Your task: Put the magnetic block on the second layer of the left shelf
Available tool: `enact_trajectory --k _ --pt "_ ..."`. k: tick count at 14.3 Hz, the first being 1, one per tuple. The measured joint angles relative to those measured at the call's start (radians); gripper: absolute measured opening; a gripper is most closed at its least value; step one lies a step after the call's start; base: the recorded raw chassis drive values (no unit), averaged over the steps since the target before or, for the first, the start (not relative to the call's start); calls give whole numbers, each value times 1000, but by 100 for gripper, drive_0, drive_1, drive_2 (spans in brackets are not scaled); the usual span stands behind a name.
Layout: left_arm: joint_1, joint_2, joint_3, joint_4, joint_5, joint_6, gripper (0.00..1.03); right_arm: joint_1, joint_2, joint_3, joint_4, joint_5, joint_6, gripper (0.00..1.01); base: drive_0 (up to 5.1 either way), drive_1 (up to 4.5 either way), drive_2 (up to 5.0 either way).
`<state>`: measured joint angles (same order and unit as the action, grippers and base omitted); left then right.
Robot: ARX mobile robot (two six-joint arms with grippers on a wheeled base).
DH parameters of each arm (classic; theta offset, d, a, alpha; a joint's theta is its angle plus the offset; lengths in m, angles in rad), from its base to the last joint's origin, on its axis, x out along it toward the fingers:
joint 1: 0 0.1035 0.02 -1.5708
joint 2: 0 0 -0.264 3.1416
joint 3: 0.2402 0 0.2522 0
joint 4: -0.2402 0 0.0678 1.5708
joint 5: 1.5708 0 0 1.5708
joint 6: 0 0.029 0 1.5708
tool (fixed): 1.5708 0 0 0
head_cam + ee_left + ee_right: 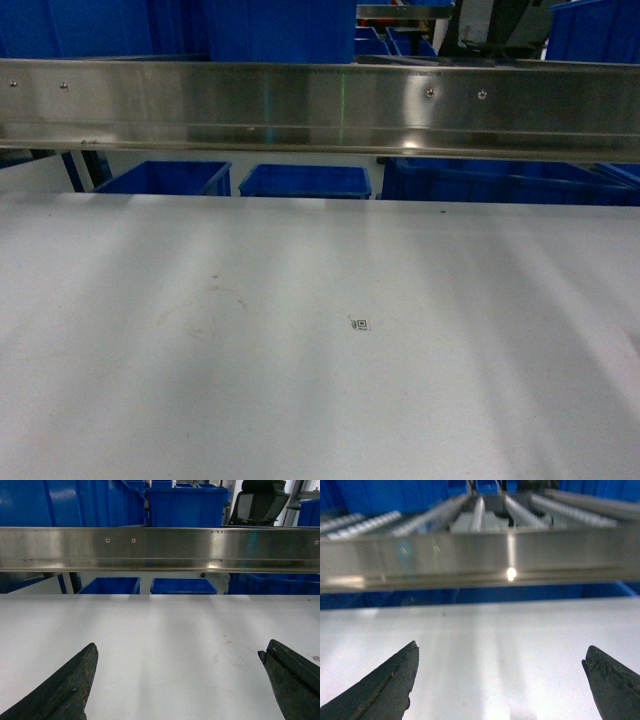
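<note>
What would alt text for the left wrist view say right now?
The open left pincer hovers empty over a bare white tabletop, its two dark fingertips wide apart. Beyond it a steel rail runs across, with blue bins behind; no red block is visible.

A flat white table (300,380) fills the lower part of the head view, bearing a small square printed marker (361,323) near its middle and faint scuff marks (205,305) to the left of it. Across the far edge runs a shiny steel rail (320,105) with screws along its face, and beyond it several blue bins (306,181) stand lower down. What looks like a black office chair (257,502) sits behind the bins, though it is partly cut off.
</note>
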<state>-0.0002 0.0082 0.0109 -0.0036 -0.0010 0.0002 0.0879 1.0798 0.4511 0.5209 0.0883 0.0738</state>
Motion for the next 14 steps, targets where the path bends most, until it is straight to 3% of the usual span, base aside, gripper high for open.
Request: enact_trajectory --k 2,8,9,11,13,14 --pt "0 0 0 0 0 0 98 -38 216 66 -28 18 34 98 0 0 0" --pt "0 0 0 0 0 0 98 -65 591 109 126 97 32 98 0 0 0" --pt "0 0 0 0 0 0 98 -74 615 110 135 98 31 98 0 0 0" --pt "0 0 0 0 0 0 98 -142 720 105 192 69 31 98 0 0 0" --pt "0 0 0 0 0 0 98 -140 761 96 194 48 31 98 0 0 0" --pt "0 0 0 0 0 0 98 -140 767 95 200 47 31 93 0 0 0"
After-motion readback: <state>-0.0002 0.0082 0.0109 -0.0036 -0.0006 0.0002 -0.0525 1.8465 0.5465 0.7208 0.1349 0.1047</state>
